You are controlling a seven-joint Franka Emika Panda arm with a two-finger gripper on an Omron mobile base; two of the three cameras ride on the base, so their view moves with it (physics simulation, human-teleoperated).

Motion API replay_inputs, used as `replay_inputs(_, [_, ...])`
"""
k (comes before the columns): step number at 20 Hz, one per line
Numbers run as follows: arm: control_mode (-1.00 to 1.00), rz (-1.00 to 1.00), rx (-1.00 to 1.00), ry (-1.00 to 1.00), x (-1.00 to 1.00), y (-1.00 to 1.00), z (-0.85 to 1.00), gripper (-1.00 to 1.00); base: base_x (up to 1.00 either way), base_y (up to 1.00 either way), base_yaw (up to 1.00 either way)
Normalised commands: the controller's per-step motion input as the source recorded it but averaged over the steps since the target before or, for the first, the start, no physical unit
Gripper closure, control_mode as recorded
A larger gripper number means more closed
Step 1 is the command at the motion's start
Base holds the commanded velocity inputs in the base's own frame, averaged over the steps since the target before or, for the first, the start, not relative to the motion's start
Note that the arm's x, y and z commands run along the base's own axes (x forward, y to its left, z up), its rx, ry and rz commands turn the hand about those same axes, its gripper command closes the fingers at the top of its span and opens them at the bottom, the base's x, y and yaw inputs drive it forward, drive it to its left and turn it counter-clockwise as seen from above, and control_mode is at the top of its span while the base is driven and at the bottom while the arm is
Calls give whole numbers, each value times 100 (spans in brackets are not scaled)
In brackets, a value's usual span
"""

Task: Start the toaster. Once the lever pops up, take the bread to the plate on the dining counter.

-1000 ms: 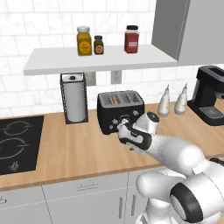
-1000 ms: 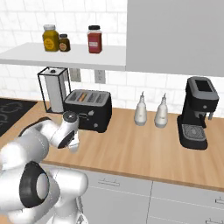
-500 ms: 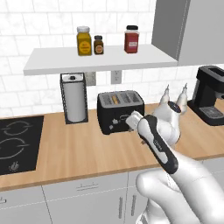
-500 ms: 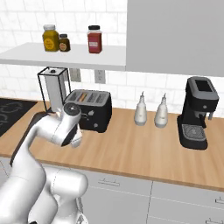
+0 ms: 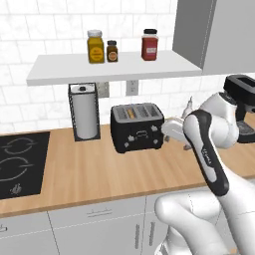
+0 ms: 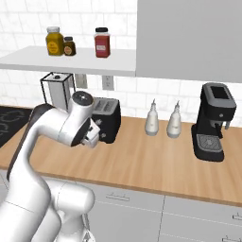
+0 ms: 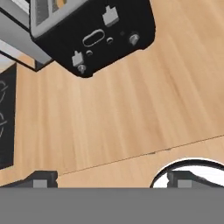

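Observation:
The black toaster (image 5: 138,127) stands on the wooden counter against the tiled wall, with the bread (image 5: 130,113) showing as a tan strip in its second slot from the left. My gripper (image 5: 167,131) hovers just off the toaster's front right corner, above the counter. In the hand view the toaster (image 7: 98,33) fills the top, its two pale levers and small knobs facing me, and a sliver of bread (image 7: 61,3) shows at the upper edge. The gripper (image 7: 112,179) is open, fingertips far apart with nothing between them. From the right, the hand (image 6: 93,136) partly covers the toaster (image 6: 108,118). The plate and dining counter are out of view.
A paper towel holder (image 5: 84,112) stands left of the toaster and a black cooktop (image 5: 20,164) lies further left. Two pale bottles (image 6: 152,119) and a black coffee machine (image 6: 212,123) stand to the right. A shelf with jars (image 5: 107,64) hangs above.
The arm has swung its elbow out to the right and the hand has moved right and slightly up, toward the toaster's front right corner. The gripper stayed open.

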Motion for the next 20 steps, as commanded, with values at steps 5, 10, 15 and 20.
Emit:
replay_inputs(5, [-100, 15, -8, -9, -55, -53, 35, -100, 0, 0, 0])
replay_inputs(10, [-100, 13, -5, -3, -44, -21, 1, -100, 0, 0, 0])
replay_inputs(15, [-100, 5, 0, 0, -45, 0, 0, -100, 0, 0, 0])
replay_inputs(20, [-100, 0, 0, 0, -2, 0, 0, -100, 0, 0, 0])
